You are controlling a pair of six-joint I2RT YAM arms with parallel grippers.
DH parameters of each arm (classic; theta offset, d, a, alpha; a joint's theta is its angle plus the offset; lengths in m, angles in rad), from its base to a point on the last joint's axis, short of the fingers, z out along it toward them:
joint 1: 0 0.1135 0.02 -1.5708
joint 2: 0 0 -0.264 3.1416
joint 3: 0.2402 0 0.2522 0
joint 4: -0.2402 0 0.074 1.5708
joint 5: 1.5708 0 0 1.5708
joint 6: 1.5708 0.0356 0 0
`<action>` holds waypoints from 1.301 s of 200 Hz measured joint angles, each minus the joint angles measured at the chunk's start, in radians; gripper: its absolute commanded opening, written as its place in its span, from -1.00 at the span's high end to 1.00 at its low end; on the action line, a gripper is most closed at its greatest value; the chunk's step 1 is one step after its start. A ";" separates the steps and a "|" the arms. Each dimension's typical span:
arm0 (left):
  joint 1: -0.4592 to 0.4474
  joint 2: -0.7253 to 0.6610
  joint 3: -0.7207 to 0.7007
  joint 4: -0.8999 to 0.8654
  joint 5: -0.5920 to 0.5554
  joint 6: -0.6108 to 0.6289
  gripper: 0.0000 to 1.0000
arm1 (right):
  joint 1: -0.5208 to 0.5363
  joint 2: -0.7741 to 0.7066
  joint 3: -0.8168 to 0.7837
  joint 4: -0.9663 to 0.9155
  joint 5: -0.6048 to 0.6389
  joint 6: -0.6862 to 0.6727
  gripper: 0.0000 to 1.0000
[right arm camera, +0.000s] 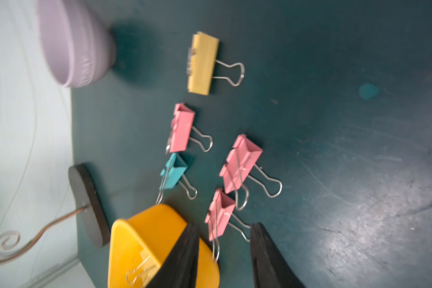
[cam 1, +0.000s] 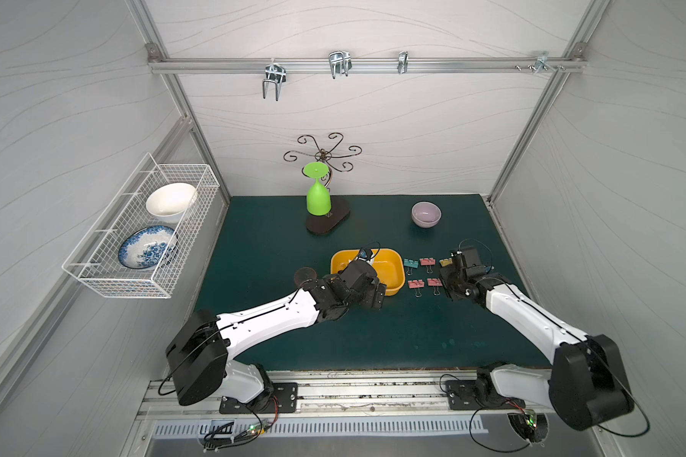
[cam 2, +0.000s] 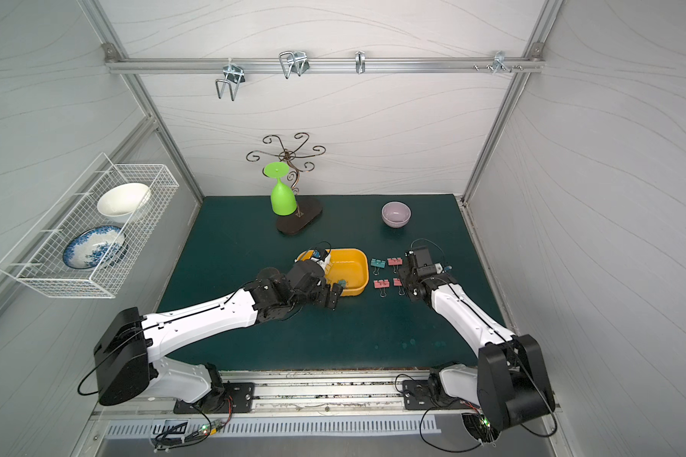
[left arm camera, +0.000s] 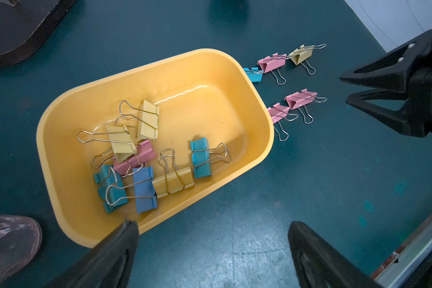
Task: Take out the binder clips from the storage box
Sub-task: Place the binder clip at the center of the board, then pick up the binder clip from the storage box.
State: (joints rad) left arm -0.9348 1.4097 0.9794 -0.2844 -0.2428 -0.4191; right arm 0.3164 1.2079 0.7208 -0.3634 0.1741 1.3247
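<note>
glossy plastic storage box [left arm camera: 222, 107]; binder clips [left arm camera: 201, 158] with shiny wire handles

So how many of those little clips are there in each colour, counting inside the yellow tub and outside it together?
Yellow clips: 4
Pink clips: 4
Teal clips: 3
Blue clips: 1
Total: 12, with 7 in the storage box and 5 on the mat.

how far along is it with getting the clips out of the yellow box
Done: five binder clips lie on the green mat beside the storage box. In hand: nothing; the left gripper, open, hangs over the box's edge, and the right gripper stands open by the freed clips. Left: seven clips in the box.
</note>
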 measured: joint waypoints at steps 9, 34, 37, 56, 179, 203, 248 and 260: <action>0.000 -0.004 0.000 -0.003 -0.008 0.000 -0.97 | -0.002 -0.017 0.002 -0.011 -0.008 -0.039 0.27; 0.000 -0.008 0.000 -0.009 -0.023 -0.003 -0.97 | -0.004 -0.029 0.040 -0.032 -0.067 -0.163 0.32; 0.000 -0.008 0.000 -0.011 -0.024 -0.004 -0.97 | -0.005 -0.027 0.049 -0.034 -0.082 -0.180 0.33; 0.011 -0.011 0.000 -0.026 -0.031 -0.019 -0.97 | -0.002 -0.002 0.119 -0.041 -0.164 -0.279 0.34; 0.162 -0.150 -0.143 -0.032 0.045 -0.124 -0.97 | 0.294 0.408 0.474 -0.207 -0.306 -0.594 0.31; 0.162 -0.153 -0.145 -0.032 0.049 -0.127 -0.97 | 0.313 0.458 0.489 -0.230 -0.306 -0.595 0.30; 0.162 -0.153 -0.146 -0.031 0.054 -0.127 -0.97 | 0.333 0.535 0.492 -0.235 -0.311 -0.573 0.25; 0.162 -0.153 -0.146 -0.031 0.057 -0.127 -0.97 | 0.336 0.554 0.497 -0.234 -0.314 -0.566 0.23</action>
State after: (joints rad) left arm -0.7727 1.2572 0.8333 -0.3153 -0.1860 -0.5461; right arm 0.6525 1.7618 1.2179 -0.5976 -0.1398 0.7582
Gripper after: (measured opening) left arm 0.985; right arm 0.377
